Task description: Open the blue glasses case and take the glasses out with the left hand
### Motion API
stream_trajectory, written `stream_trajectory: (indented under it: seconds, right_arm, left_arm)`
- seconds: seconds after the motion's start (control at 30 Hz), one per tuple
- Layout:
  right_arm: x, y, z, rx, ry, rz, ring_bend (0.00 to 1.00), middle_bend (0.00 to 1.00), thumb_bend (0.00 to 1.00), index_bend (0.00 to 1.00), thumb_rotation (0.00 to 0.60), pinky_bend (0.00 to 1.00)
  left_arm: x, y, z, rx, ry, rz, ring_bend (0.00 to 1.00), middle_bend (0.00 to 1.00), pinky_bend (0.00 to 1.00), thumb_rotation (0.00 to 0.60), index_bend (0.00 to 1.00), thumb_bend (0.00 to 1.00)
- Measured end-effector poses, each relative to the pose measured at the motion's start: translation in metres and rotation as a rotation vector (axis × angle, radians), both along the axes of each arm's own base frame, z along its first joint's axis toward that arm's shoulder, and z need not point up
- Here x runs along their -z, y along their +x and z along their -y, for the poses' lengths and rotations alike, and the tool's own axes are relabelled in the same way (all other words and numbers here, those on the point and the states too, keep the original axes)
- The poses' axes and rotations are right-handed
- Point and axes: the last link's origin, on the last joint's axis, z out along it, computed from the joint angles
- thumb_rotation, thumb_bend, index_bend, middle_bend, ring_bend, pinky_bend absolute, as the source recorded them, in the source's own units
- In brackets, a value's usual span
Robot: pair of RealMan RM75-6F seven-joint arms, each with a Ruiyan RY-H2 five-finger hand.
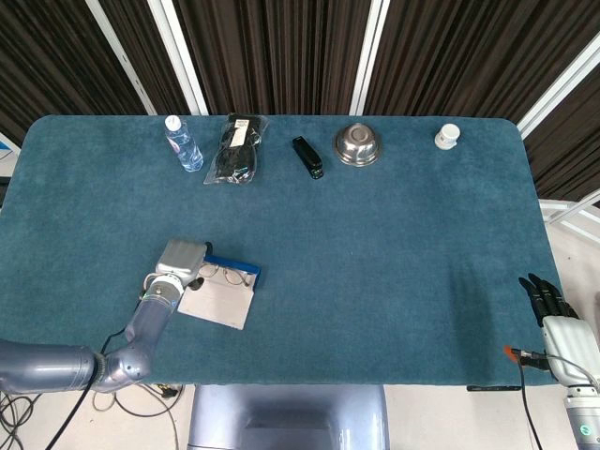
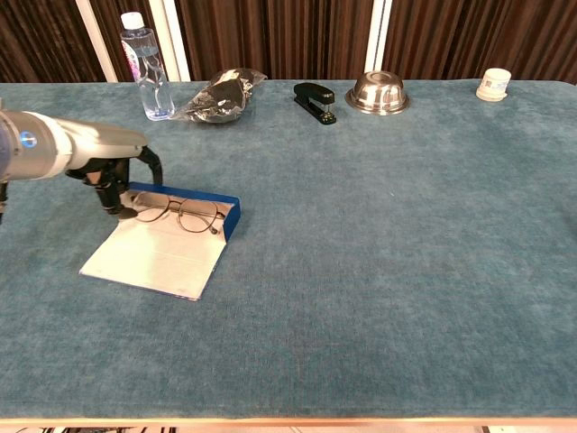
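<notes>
Spreading across both views, the teal table [image 1: 394, 234] carries the blue glasses case [image 2: 167, 236] near its left front edge, lid already folded flat so the pale lining faces up. The left hand [image 2: 113, 180] is at the case's far left end, fingers curled down beside the frame; whether they pinch anything I cannot tell. The right hand [image 1: 553, 309] hangs off the table's right edge, holding nothing. The glasses [image 2: 180, 212] lie in the case against its blue wall. Opening looks done; next comes more turning of the case to straighten it.
</notes>
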Motion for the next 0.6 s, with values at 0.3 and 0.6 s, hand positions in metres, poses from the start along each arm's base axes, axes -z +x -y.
stream_trajectory:
  seconds: [0.3, 0.6]
  right_arm:
    - [-0.0002, 0.0001, 0.0001, 0.000, 0.000, 0.002, 0.00, 0.00, 0.12, 0.00, 0.600, 0.21]
    - [-0.0005, 0.0003, 0.0000, -0.001, 0.000, 0.004, 0.00, 0.00, 0.11, 0.00, 0.600, 0.21]
  left_arm:
    - [-0.0056, -0.0062, 0.0084, 0.002, -0.016, -0.002, 0.85, 0.92, 0.89, 0.600, 0.30, 0.31]
    - [-0.0104, -0.0039, 0.0099, -0.003, -0.011, 0.007, 0.85, 0.92, 0.89, 0.600, 0.30, 0.31]
